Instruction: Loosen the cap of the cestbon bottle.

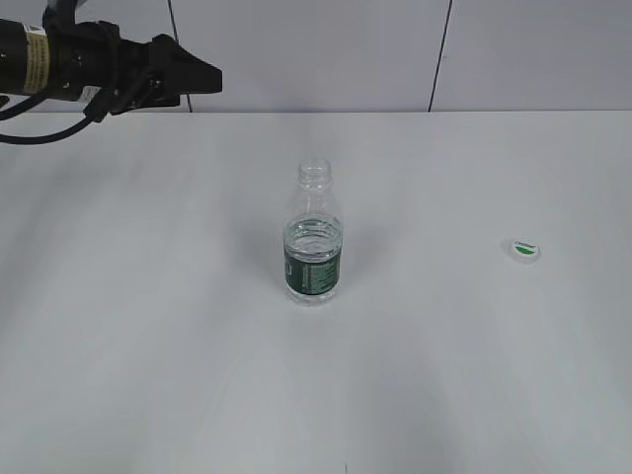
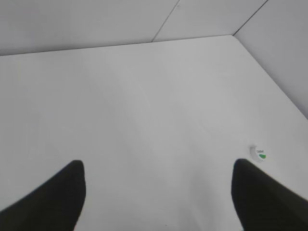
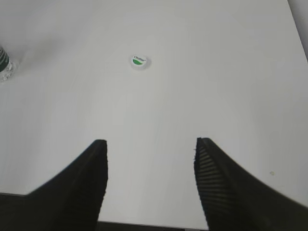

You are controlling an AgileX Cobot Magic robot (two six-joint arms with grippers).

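Observation:
The cestbon bottle [image 1: 314, 237] stands upright in the middle of the white table, its neck bare, with a dark green label round its lower body. Only its edge [image 3: 4, 65] shows at the far left of the right wrist view. The white cap [image 1: 525, 250] with a green logo lies flat on the table well to the right of the bottle, apart from it; it also shows in the wrist views as the cap [image 3: 139, 61] and the cap [image 2: 259, 154]. My left gripper [image 1: 202, 77] hovers open and empty at the upper left, far from the bottle. My right gripper [image 3: 150, 144] is open and empty.
The white table [image 1: 148, 326] runs back to a pale panelled wall [image 1: 326, 49]. The left arm's black body and cable [image 1: 59, 64] hang over the far left corner. The right arm does not show in the exterior view.

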